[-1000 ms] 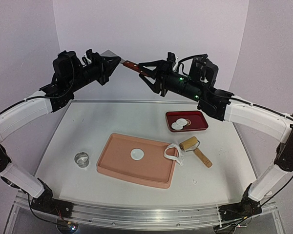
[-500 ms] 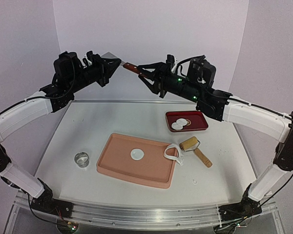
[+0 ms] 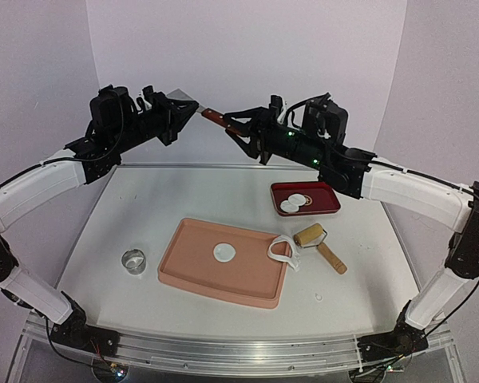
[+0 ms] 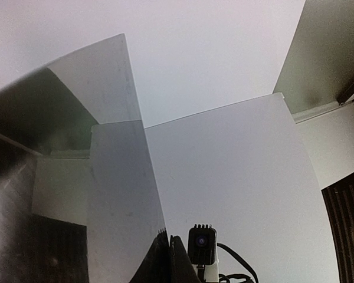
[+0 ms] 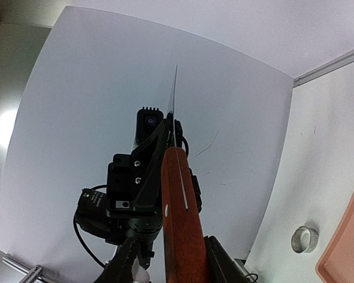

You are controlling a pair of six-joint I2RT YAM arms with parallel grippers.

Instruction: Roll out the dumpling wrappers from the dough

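Note:
My left gripper (image 3: 188, 106) is raised high at the back and shut on the metal blade (image 4: 118, 194) of a scraper. Its red-brown wooden handle (image 3: 213, 116) points toward my right gripper (image 3: 234, 126). In the right wrist view the handle (image 5: 180, 224) lies between the open jaws, with a gap on the left side. One round wrapper (image 3: 224, 252) lies on the pink board (image 3: 191, 275). Two more wrappers (image 3: 294, 203) lie in the red tray (image 3: 327, 199). A holed dough scrap (image 3: 283, 251) hangs over the board's right edge.
A wooden rolling pin (image 3: 315, 239) lies right of the board. The metal ring cutter (image 3: 133, 260) stands left of the board and also shows in the right wrist view (image 5: 304, 239). A small dough crumb (image 3: 318, 298) lies near the front right.
My right gripper has moved left toward the left gripper, so its jaws now lie around the scraper handle. The left arm has barely moved.

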